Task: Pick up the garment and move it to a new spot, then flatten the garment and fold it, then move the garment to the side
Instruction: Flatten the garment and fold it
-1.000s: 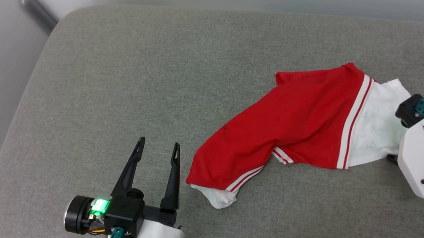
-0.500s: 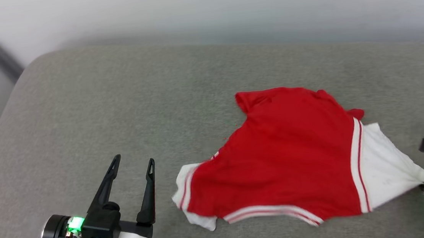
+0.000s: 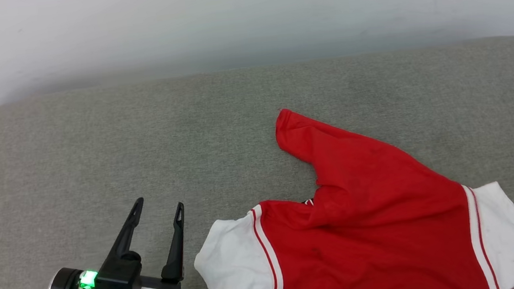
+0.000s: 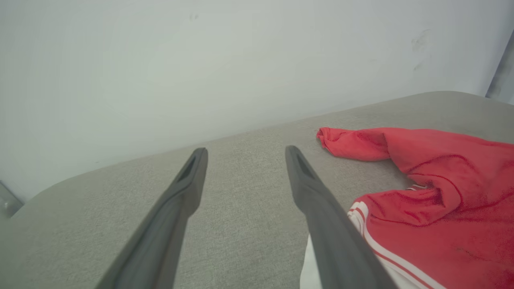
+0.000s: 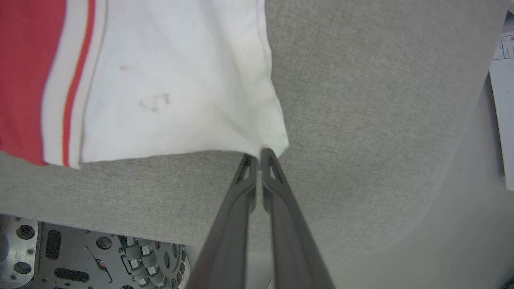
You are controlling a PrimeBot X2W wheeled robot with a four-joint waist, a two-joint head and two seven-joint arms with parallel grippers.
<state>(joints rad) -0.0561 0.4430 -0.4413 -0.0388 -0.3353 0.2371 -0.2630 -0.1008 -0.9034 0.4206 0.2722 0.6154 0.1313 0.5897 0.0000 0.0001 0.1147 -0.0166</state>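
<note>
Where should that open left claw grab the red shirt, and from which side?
On the shirt, probably the white sleeve, at its outer edge, coming from the robot's left: it lies flat beside the open left gripper. The right gripper pinches the corner of the opposite sleeve, so both ends get held.

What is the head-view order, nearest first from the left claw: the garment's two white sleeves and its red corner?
1. Near white sleeve, just right of the left claw.
2. Red corner, farther back.
3. Far white sleeve, far right.

Bare grey cushion (image 3: 99,144) lies open left of the garment (image 3: 362,228). A pale wall (image 3: 227,21) closes off the far edge.
</note>
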